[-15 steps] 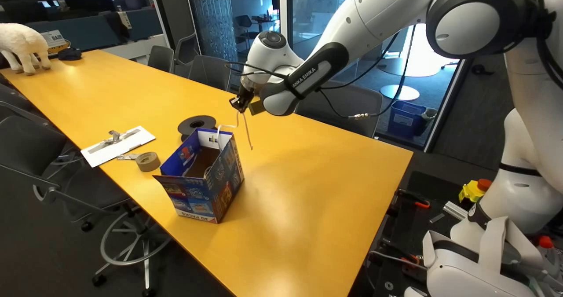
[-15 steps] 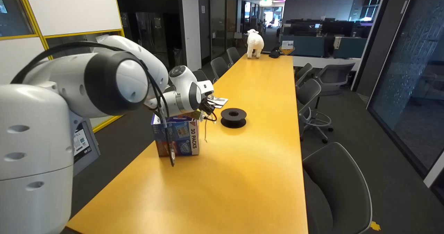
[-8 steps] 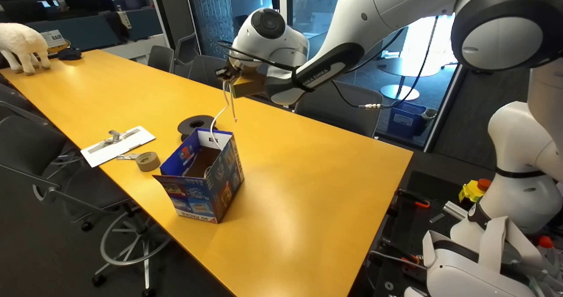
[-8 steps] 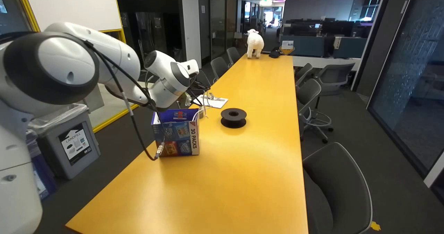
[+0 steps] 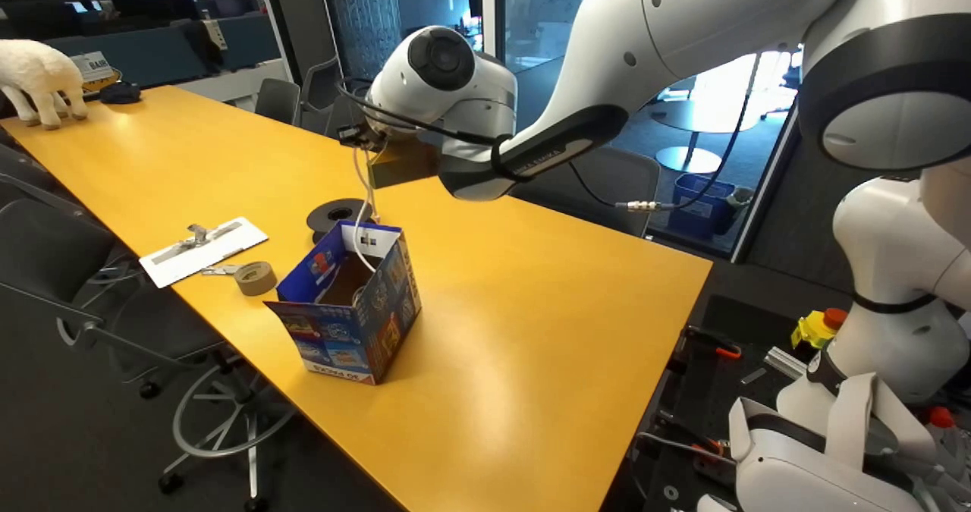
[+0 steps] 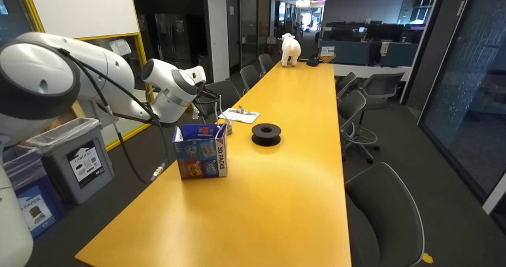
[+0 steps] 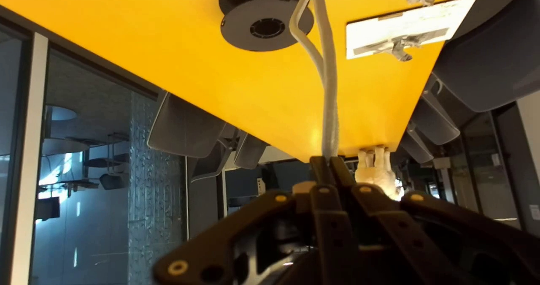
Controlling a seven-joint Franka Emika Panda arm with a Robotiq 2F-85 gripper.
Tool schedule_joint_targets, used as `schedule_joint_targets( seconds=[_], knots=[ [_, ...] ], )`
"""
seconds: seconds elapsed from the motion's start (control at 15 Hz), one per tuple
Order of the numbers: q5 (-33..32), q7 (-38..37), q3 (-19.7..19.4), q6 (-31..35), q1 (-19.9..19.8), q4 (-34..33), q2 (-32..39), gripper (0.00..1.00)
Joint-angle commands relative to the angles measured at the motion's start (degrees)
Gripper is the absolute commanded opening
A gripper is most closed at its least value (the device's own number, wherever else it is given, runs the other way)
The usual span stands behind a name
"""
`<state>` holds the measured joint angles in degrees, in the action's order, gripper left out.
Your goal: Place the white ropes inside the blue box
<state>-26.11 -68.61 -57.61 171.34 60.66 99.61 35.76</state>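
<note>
Rope (image 7: 330,82), white, hangs in two strands from the gripper (image 7: 330,161), whose fingers (image 7: 319,171) are close together with the rope pinched between them; from where I stand, one strand runs down into the open-topped box (image 5: 391,311), while the other ends in the air near its rim. The box, blue within and upright on the table (image 5: 531,322), holds part of the rope, the rest hanging outside. Near the box are the spool (image 6: 266,139) and the tape (image 5: 254,279), with the clipboard (image 5: 205,254) farther off.
</note>
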Motion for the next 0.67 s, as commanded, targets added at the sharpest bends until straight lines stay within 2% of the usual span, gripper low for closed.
schedule_joint_targets(
  seconds=[0.0, 0.13, 0.2, 0.4, 0.6],
  knots=[
    [5.10, 8.07, 9.23, 3.21, -5.64, -0.12, -1.81, 0.04],
    [8.35, 14.04, 17.60, 3.82, -10.97, -0.28, -3.08, 0.04],
    [7.86, 15.54, 22.55, 3.80, -14.56, -0.48, -3.85, 0.04],
    [12.73, 24.27, 32.97, 2.79, -22.79, -2.18, -3.05, 0.04],
    [15.81, 31.16, 41.58, 1.66, -30.37, -4.39, -1.96, 0.04]
  ],
)
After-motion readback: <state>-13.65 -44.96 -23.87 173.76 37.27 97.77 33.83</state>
